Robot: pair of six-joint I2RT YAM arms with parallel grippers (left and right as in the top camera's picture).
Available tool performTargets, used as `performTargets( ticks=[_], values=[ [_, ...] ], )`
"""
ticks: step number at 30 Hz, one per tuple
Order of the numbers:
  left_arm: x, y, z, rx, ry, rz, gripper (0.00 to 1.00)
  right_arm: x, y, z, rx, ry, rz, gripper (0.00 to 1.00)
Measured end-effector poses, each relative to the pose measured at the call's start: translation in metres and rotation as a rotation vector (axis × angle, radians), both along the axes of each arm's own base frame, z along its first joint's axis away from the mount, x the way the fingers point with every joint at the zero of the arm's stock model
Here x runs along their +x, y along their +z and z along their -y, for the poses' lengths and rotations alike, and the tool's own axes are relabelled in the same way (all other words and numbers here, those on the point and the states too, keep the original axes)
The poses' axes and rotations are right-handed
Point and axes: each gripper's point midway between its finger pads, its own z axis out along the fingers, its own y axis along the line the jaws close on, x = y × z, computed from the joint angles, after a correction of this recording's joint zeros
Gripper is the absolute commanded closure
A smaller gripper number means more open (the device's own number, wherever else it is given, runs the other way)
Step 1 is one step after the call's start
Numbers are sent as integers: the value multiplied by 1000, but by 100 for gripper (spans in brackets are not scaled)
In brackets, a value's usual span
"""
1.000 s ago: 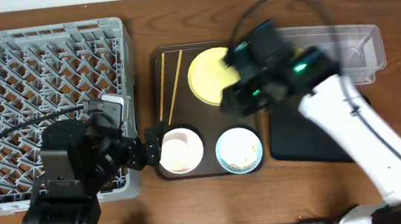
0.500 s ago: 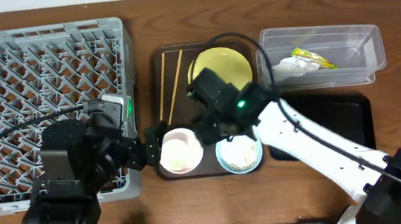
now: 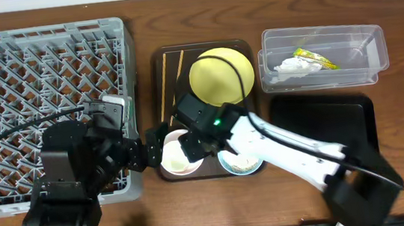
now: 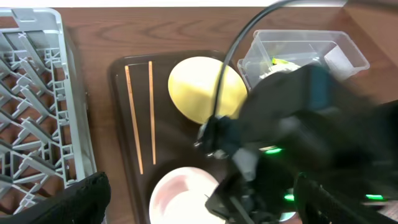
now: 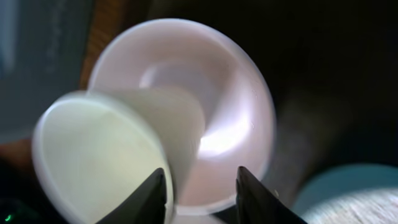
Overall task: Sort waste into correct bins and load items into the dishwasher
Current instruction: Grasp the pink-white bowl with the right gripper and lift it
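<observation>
Far left on the tabletop (image 3: 192,16) there's the big grey dish rack (image 3: 40,77), nothing in it as far as the overhead shows. The left hand (image 3: 154,146) sits low, just off the rack's right wall and right at the edge of the brown tray (image 4: 168,134), with its fingers spread wide and holding nothing. On the tray's left side the two chopsticks (image 3: 163,87) lie lengthwise, nearly parallel. Below them is the white bowl (image 5: 236,106), and the small white cup (image 5: 93,155) is lying tipped on its side in it, mouth facing out over the rim. The right hand (image 5: 202,190) has reached all the way across and hangs right over that bowl, fingers apart. One finger is just beside the cup's wall, and it's too blurry to say if it's touching, but nothing's clamped. Next over, the yellow plate (image 3: 217,77) lies flat at the far end of the tray, and the pale blue bowl (image 3: 241,167) is in the near right corner, half hidden under the right arm. Off to the right, the clear tub (image 3: 372,54) has the crumpled tissue (image 3: 287,66) and the snack wrapper (image 3: 315,57) in it. The black tray (image 3: 338,117) sits just in front of the tub.
</observation>
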Motion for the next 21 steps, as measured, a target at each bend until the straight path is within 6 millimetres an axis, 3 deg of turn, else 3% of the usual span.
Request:
performTargets(
  ticks=[2, 5, 8, 12, 15, 21],
  values=[
    [-1, -2, 0, 1, 0, -8, 6, 1, -9, -5, 9, 6, -9, 87],
    [-5, -7, -1, 5, 0, -38, 6, 1, -15, -5, 4, 0, -25, 99],
    [-10, -13, -1, 9, 0, -67, 6, 1, -17, 4, -16, -17, -53, 99],
    [-9, -13, -1, 9, 0, -67, 6, 18, -10, 23, 1, -62, -75, 99],
    [-9, -12, -1, 8, 0, -62, 6, 35, 17, 35, 89, -44, -54, 99],
    [-6, -8, 0, 0, 2, -44, 6, 50, 104, 59, 265, 42, 126, 99]
  ],
)
